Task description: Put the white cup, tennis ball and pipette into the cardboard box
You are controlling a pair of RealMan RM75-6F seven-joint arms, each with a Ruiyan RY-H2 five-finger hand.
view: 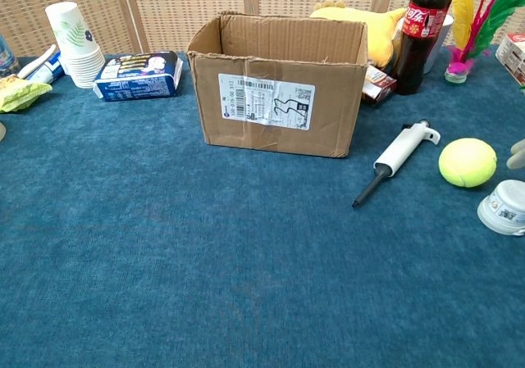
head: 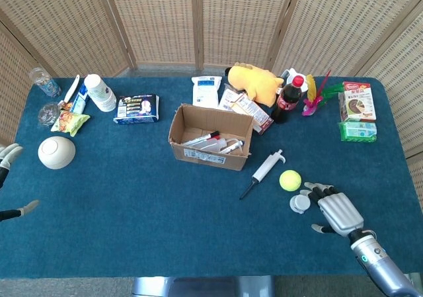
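Fingers spread, the right hand (head: 336, 209) sits low right just beside the white cup (head: 299, 204), apparently lining up to grasp it, with tennis ball (head: 289, 180) and pipette (head: 262, 172) outside the cardboard box (head: 210, 138).

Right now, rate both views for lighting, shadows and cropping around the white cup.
Head view: even, soft light, faint shadows, sharp; small white cup fully shown beside the right hand. Chest view: equally bright and sharp, but the cup sits at the right border and only a fingertip of that hand shows.
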